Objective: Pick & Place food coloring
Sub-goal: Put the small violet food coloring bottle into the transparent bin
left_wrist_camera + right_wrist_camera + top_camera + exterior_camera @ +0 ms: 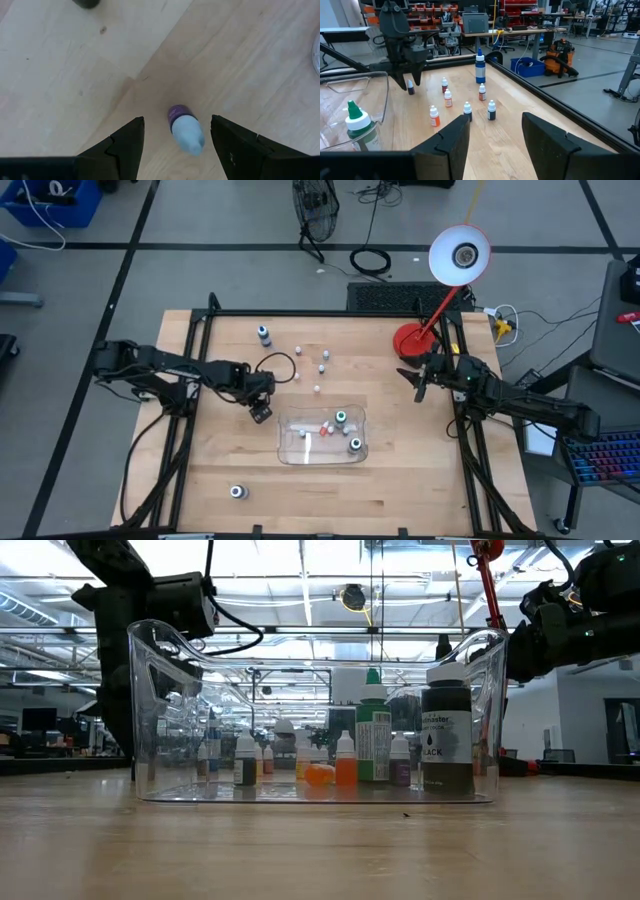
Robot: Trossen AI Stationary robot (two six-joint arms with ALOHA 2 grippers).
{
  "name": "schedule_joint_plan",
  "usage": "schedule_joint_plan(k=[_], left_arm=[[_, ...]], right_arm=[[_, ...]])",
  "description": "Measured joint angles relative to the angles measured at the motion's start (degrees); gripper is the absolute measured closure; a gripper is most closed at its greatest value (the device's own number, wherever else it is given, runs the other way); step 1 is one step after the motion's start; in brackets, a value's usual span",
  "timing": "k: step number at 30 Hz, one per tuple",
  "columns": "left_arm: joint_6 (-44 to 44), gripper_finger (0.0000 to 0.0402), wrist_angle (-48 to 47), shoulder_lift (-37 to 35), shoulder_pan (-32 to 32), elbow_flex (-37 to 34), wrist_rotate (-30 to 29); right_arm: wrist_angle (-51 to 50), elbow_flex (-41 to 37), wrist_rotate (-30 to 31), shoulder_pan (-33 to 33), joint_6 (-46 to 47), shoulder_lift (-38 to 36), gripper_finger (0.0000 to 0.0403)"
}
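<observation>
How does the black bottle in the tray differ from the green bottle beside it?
The black bottle is wider and dark, with a white label; the green bottle is slimmer, with a pointed green cap. The black bottle stands nearer the tray's end wall. Both stand upright inside the tray.

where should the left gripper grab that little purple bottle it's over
Probably across the round body of the little purple bottle, coming straight down from above. The right wrist view shows it standing upright on the table, and the left gripper is open over it, one finger on each side. The white cap narrows, so pads closing lower on the wider body would likely hold better.
</observation>
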Motion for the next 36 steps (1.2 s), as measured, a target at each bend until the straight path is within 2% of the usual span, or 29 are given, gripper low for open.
schedule_joint_plan(k=[11, 15, 22, 26, 31, 36], left_arm=[[1.1, 0.018, 0.4, 0.0, 0.0, 0.0, -1.3], [0.1, 0.0222, 0.3, 0.0, 0.0, 0.0, -1.3], [1.6, 0.0331, 0.4, 0.0, 0.0, 0.0, -1.4], [6.0, 0.0338, 0.7, -0.9, -0.3, 0.0, -1.4], [9.3, 0.0338, -3.1, -5.0, -3.8, 5.7, -4.5], [12.4, 0.0338, -9.1, -7.2, -10.4, 18.1, -10.8]], right_arm=[[0.1, 0.0, 0.0, 0.0, 0.0, 0.0, 0.0232], [0.1, 0.0, 0.0, 0.0, 0.0, 0.0, 0.0232], [0.1, 0.0, 0.0, 0.0, 0.0, 0.0, 0.0232], [0.1, 0.0, 0.0, 0.0, 0.0, 0.0, 0.0232], [0.1, 0.0, 0.0, 0.0, 0.0, 0.0, 0.0232], [0.2, 0.0, 0.0, 0.0, 0.0, 0.0, 0.0232]])
